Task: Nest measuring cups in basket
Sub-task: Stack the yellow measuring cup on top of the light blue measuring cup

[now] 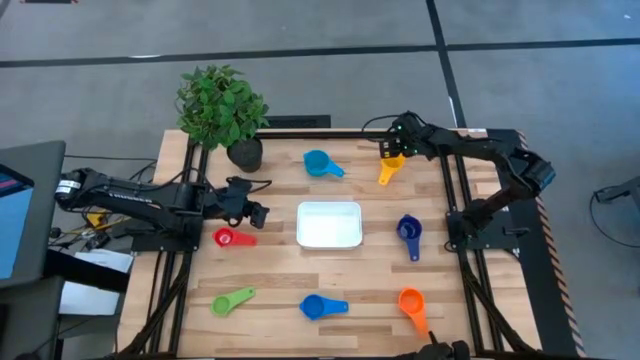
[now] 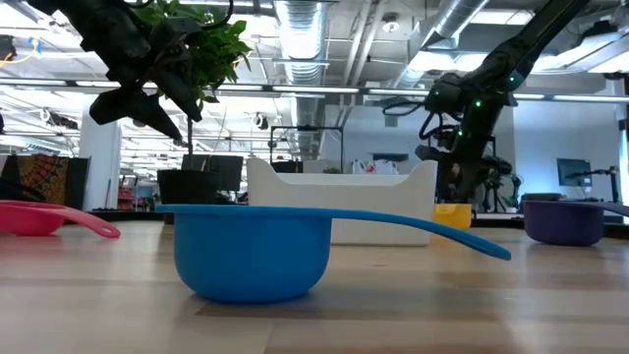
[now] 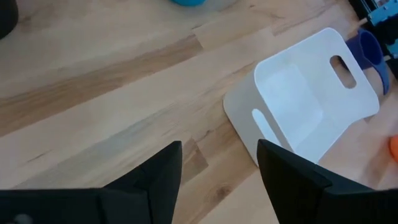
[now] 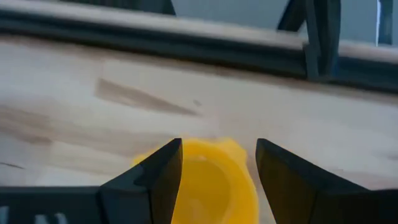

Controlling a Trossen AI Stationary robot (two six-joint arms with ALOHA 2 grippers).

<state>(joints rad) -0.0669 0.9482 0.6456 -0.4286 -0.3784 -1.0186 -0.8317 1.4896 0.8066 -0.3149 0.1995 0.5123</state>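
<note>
In the right wrist view the yellow cup (image 4: 208,180) is cut by the picture's edge and partly hidden behind the dark fingers (image 4: 149,180). In the left wrist view much of the navy cup (image 3: 372,56) shows behind the basket (image 3: 311,99), and the light blue cup (image 3: 186,2) is cut off.

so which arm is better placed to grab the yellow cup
Right. The right gripper hangs open directly over the yellow cup, fingers straddling its bowl. The left gripper is across the table near the red cup.
</note>
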